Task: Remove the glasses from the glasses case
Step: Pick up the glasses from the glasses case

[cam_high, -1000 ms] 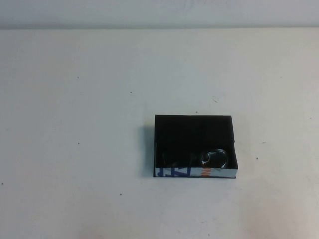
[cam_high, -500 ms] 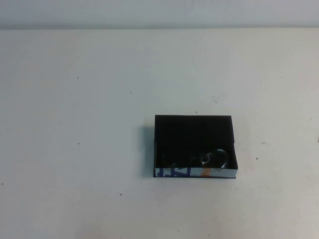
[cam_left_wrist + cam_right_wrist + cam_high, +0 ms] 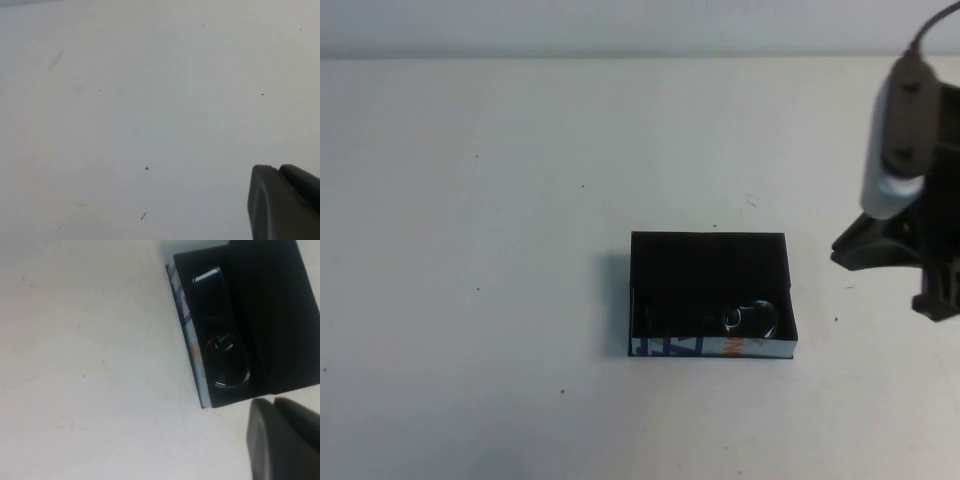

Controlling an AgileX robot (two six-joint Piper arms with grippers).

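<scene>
Sitting open on the pale, speckled table (image 3: 500, 200) is the shallow rectangular glasses case (image 3: 708, 262), black inside, its white near wall printed with blue letters and an orange mark facing the robot. Tucked along that near wall lie the thin black-framed glasses (image 3: 750, 318) with greyish lenses, folded, one lens catching the light toward the case's right end; the right wrist view shows both lenses (image 3: 220, 352) side by side against the printed wall. Over on the right, the right gripper (image 3: 930, 285) hangs above the table, well apart from the case and off to its right, a grey and white cabled module on the arm above it; its claw is closed. And the left gripper (image 3: 285, 200)? Only a dark corner of it shows in its own wrist view over bare table, and its claw is closed too.
</scene>
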